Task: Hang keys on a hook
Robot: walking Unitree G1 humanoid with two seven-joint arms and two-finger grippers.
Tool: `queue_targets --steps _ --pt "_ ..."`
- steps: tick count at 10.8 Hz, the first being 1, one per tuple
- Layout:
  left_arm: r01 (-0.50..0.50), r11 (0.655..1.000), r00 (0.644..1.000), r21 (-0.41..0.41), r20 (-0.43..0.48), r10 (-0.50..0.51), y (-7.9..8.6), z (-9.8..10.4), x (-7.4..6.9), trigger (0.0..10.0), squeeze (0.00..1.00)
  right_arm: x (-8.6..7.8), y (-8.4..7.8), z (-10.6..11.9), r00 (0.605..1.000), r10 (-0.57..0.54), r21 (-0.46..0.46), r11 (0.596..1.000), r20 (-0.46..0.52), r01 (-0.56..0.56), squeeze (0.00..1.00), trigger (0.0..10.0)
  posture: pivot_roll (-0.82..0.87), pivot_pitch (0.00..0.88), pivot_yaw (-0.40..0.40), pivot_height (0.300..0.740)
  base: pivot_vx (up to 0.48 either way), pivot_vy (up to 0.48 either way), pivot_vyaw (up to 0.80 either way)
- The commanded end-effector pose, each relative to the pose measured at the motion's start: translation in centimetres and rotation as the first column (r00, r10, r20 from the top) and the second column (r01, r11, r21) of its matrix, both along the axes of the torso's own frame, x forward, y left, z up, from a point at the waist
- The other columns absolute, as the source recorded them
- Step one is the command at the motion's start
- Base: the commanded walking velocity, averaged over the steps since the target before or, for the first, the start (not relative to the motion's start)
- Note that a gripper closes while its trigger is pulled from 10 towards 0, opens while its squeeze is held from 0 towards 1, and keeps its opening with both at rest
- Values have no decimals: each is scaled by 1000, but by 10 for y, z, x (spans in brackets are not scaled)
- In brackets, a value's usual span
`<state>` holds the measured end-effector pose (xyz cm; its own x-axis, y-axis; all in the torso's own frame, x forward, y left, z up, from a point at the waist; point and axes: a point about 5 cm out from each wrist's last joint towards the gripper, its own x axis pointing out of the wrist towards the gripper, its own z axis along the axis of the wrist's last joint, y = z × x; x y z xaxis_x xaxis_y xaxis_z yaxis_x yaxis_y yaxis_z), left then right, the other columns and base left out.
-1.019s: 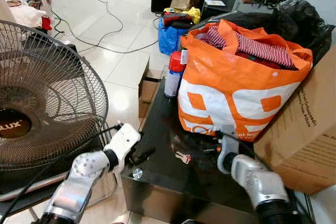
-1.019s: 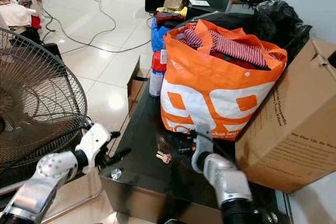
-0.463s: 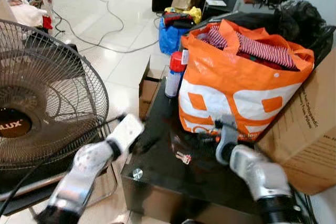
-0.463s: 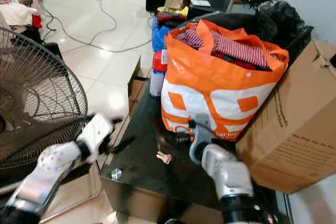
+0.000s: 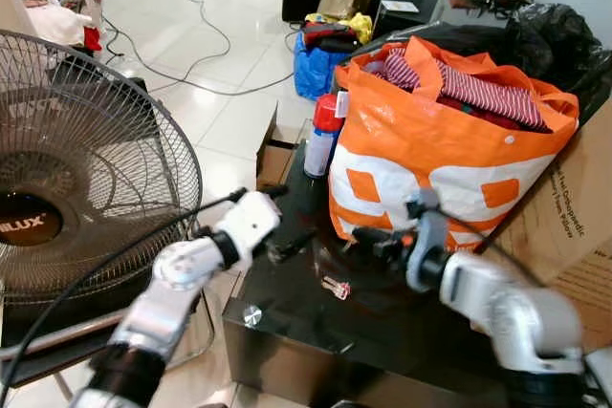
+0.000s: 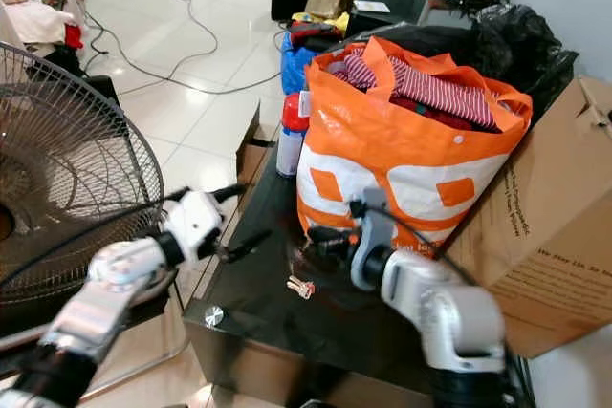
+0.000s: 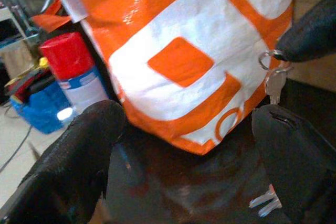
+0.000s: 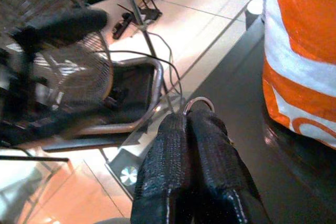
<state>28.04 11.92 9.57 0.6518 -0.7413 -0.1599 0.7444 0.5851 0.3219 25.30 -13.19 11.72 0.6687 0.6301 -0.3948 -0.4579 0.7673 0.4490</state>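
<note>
**Right claw pinches key ring above dark surface**

The right claw (image 8: 189,124), at lower centre of the right wrist view, is clenched on a key ring (image 8: 198,103), whose metal loop sticks out just past the pressed-together fingertips. In the left wrist view the same ring hangs with a key (image 7: 274,85) dangling below it, at the right edge of the frame, in front of the orange bag (image 7: 184,56). The left claw (image 5: 296,226), at centre left of the left eye view, is released, its two black fingers (image 7: 68,156) spread wide apart and pointing toward the bag and the other claw. A second small set of keys (image 5: 336,287) lies flat on the glossy black surface (image 5: 306,332), lower centre of the frame, between the two arms and apart from both. The bag, stuffed with striped clothes (image 5: 478,93), stands on the surface beside a cardboard box (image 5: 574,226) at right. A red-capped spray can (image 5: 322,133) stands behind the bag's left corner. A large fan (image 5: 86,169) fills the left side.
</note>
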Motion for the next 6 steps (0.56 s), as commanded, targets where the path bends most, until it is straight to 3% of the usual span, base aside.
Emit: queue_targets --steps 1,3,6 --pt "33 999 999 -30 1 -33 -9 0 0 10000 0 -1 -5 6 1000 -4 -10 1000 10 4 0 0 -2 0 -144 740 0 0 0" --pt "70 993 997 -90 -21 -72 -15 -1 0 10000 0 -3 -3 15 1000 6 -13 1000 11 -6 0 0 -12 0 -139 740 0 0 0" --pt "127 988 992 -92 -2 -128 -17 -2 9 10000 0 -7 0 23 998 57 -10 998 15 -57 0 0 -27 0 -132 740 0 0 0"
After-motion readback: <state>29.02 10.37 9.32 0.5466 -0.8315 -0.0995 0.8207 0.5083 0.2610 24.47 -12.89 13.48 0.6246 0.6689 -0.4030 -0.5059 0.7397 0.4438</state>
